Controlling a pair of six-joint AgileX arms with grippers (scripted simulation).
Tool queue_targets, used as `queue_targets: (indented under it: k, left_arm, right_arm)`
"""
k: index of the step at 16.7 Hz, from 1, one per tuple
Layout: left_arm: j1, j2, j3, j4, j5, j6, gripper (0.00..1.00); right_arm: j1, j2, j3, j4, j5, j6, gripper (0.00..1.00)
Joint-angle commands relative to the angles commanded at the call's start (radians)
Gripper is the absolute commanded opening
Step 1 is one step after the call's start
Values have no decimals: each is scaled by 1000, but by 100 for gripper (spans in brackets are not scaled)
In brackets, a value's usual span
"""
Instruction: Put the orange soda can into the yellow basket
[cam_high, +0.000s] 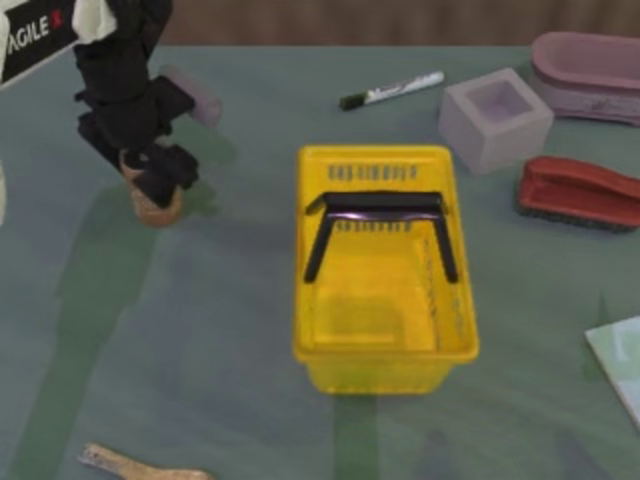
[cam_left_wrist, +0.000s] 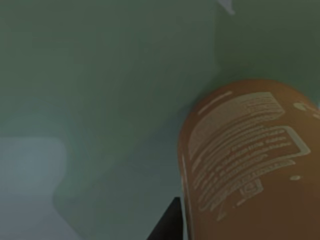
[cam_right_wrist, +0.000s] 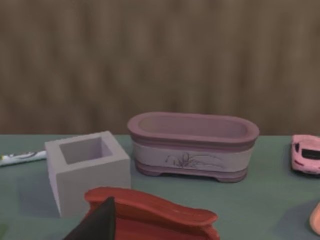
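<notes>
- Left arm is out over the top view's left side, and its gripper (cam_high: 152, 175) sits right on top of the orange soda can (cam_high: 155, 205), well to the left of the yellow basket (cam_high: 385, 355).
- Only the lower, tan-orange end of the can peeks out below the black fingers in the top view, and I cannot tell from here whether it rests on the table (cam_high: 200, 380) or is off it.
- The left wrist view shows that can (cam_left_wrist: 245, 165) at its lower right: orange side, pale printed label block, pressed in close, with one dark finger (cam_left_wrist: 167, 225) just beside it.
- The fingers appear to be pinching the can, one on each side of it.
- The basket stands mid-table, upright, black handle (cam_high: 380, 215) folded across its far half, bare yellow floor showing inside.
- The can is outside the basket, clearly apart from it.
- The right arm is out of the top view; its wrist camera looks across the far right part of the table, and only a dark finger (cam_right_wrist: 97, 225) pokes in at the edge, so whether that gripper is spread or pressed together I cannot tell.
- Around the far right: a black-capped marker (cam_high: 390, 90), a grey square pot (cam_high: 495, 118), an oval mauve planter (cam_high: 588, 72) behind it, and a red brush (cam_high: 580, 190) just in front.
- The right wrist view adds a pink toy car (cam_right_wrist: 306, 154) beside the planter (cam_right_wrist: 194, 145).
- At the near left edge lies a tan wooden piece (cam_high: 140, 465), and at the right edge a pale book corner (cam_high: 620, 365).
</notes>
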Motion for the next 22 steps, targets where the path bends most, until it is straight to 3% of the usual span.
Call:
queue_targets:
  k: [4, 15, 18, 22]
  left_arm:
    - [0, 0, 0, 0, 0, 0, 2]
    - [-1, -2, -4, 10, 7, -1, 0]
    - [-9, -14, -37, 100, 72, -28, 0]
    - [-26, -52, -128, 346, 240, -101, 0]
  right_arm:
    - [0, 0, 0, 0, 0, 0, 100]
    - [0, 0, 0, 0, 0, 0, 100]
    - [0, 0, 0, 0, 0, 0, 100]
    - [0, 0, 0, 0, 0, 0, 100]
